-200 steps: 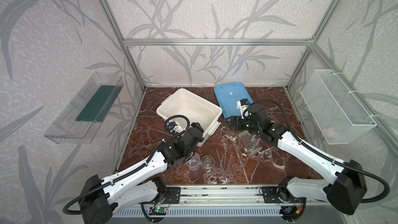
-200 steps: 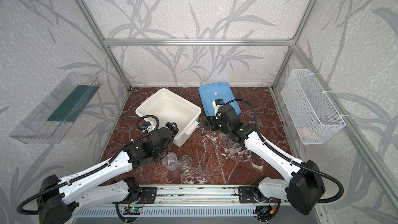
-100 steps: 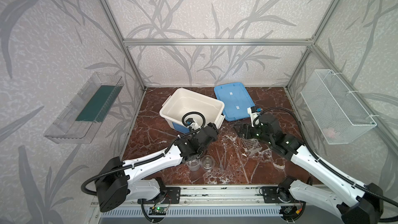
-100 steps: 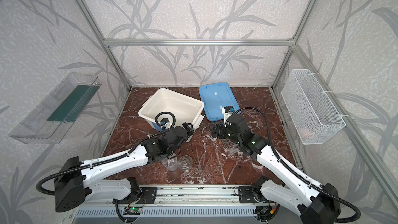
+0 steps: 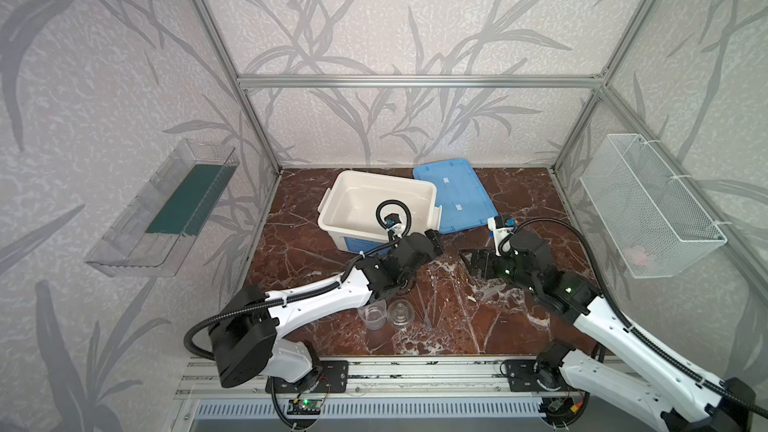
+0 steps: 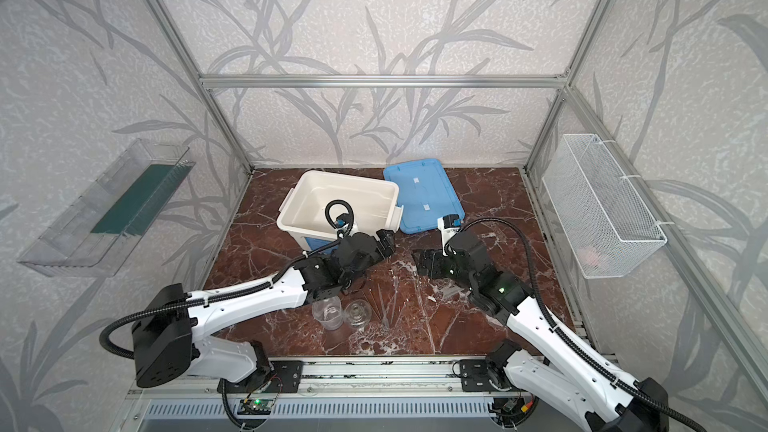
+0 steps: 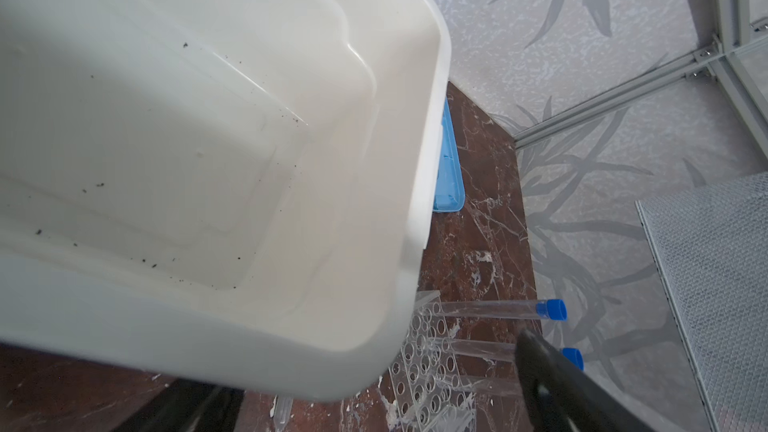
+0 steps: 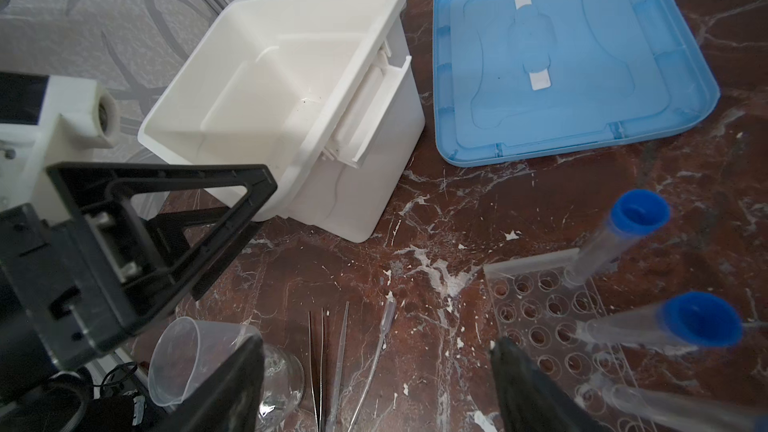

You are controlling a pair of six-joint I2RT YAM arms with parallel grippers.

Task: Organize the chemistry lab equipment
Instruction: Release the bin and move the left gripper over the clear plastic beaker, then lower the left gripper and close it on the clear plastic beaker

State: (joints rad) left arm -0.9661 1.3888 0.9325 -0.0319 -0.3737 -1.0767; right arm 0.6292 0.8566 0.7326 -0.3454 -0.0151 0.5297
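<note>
A clear beaker (image 5: pixel 371 314) (image 8: pixel 187 357) and a small clear flask (image 5: pixel 400 312) (image 8: pixel 284 380) stand side by side near the table's front. Metal tweezers (image 5: pixel 428 308) (image 8: pixel 328 359) and a pipette (image 8: pixel 379 342) lie to their right. The clear tube rack (image 8: pixel 540 317) (image 7: pixel 424 367) lies flat with blue-capped tubes (image 8: pixel 702 320) (image 7: pixel 550 309) in it. In both top views the right arm mostly hides the rack. My left gripper (image 5: pixel 432 243) (image 7: pixel 374 371) is open at the white tub's (image 5: pixel 376 205) front right corner. My right gripper (image 5: pixel 471 263) (image 8: pixel 376 371) hangs open above the rack's left edge, holding nothing.
The blue lid (image 5: pixel 453 197) (image 8: pixel 561 56) lies flat behind the tub's right side. A wire basket (image 5: pixel 648 205) hangs on the right wall and a clear shelf tray (image 5: pixel 166 209) on the left wall. The tub (image 7: pixel 208 139) is empty inside.
My left gripper has slid right along the tub's front, and the tub has turned and shifted slightly. My right gripper has drawn back from the lid toward the front.
</note>
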